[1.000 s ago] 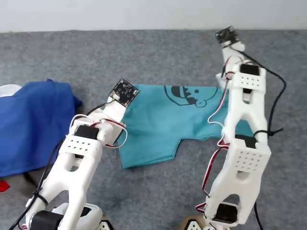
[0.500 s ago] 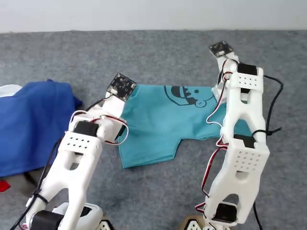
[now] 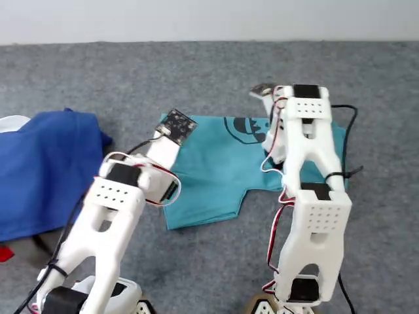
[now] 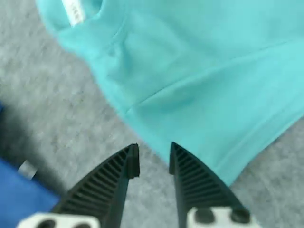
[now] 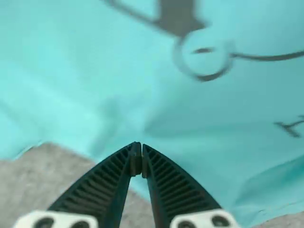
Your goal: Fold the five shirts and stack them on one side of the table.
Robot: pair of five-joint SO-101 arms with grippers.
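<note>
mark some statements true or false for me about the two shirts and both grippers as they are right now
1. The teal cotton shirt with a dark print lies on the grey carpeted table. True.
2. The left gripper is clamped on the teal shirt. False: its jaws stand apart with nothing between them, by the shirt's edge.
3. The right gripper is shut, over the teal shirt. True.
4. The crumpled blue shirt lies on top of the teal shirt. False: it lies apart from it, on the left arm's side of the table.
</note>
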